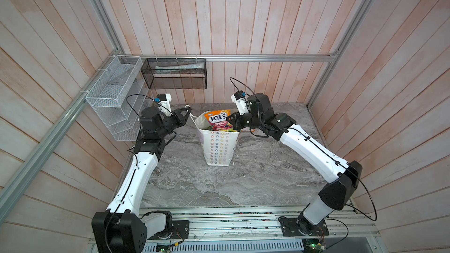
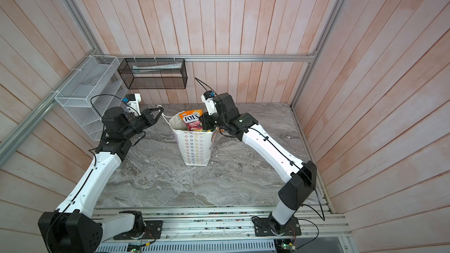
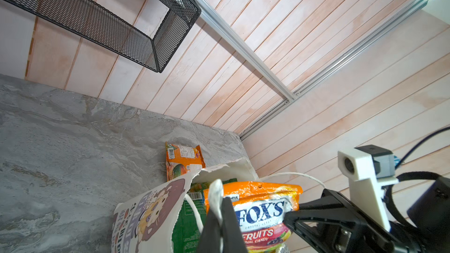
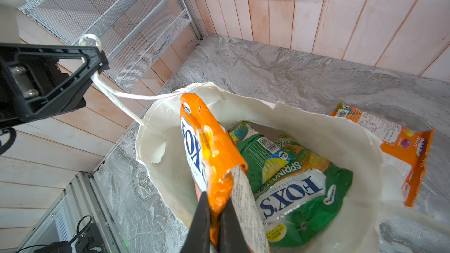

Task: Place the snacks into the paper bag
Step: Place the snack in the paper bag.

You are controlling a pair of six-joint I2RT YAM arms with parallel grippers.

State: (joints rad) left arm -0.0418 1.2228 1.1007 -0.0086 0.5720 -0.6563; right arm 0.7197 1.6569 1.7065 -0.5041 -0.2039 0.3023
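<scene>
The orange-pink FOX'S pouch (image 1: 217, 118) stands nearly upright in the mouth of the paper bag (image 1: 220, 150). Its lower part is below the rim and its top edge is well above it. Under it, inside the bag, we see a green pouch (image 4: 292, 166) lying flat.

The right gripper (image 4: 215, 203) is clamped on one side edge of the orange-pink pouch, so the pouch reaches from the jaws across the opening towards the left arm's side. We judge that the next move turns on one relation: the pouch's long axis points down into the bag and the opening lies straight beneath it. Letting go, perhaps after a small drop, should send it in.

The left gripper (image 4: 99, 62) is closed on the cord handle (image 4: 117, 94), drawing that side of the bag outward and holding the mouth wide. One orange pouch (image 4: 394, 147) lies flat on the table (image 1: 219, 186) just beside the bag, on its far right side — nearer the right arm, we reckon, so that arm would fetch it.
</scene>
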